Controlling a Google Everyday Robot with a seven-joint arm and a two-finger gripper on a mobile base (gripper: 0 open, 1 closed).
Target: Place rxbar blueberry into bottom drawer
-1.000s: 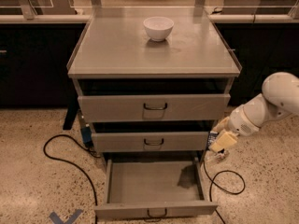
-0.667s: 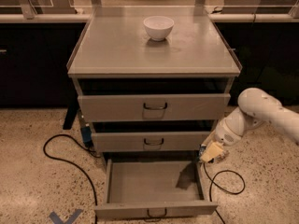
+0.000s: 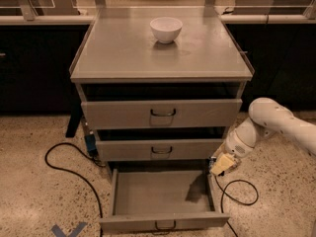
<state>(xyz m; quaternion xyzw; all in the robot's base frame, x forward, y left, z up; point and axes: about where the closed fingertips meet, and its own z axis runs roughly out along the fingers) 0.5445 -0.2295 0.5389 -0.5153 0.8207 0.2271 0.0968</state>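
I hold the gripper (image 3: pixel 222 164) beside the desk's (image 3: pixel 123 53) right edge, over the open bottom drawer's (image 3: pixel 163 222) rear right corner (probably for a drop inside); grip: cannot tell.

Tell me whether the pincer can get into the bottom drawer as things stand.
Probably yes: the bottom drawer is pulled out with its top uncovered, and the pincer hangs beside its right rear corner, nothing visible between them.

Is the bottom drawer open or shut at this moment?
Open: the bottom drawer is pulled far out, its grey floor showing. The pincer hangs by its right rear corner.
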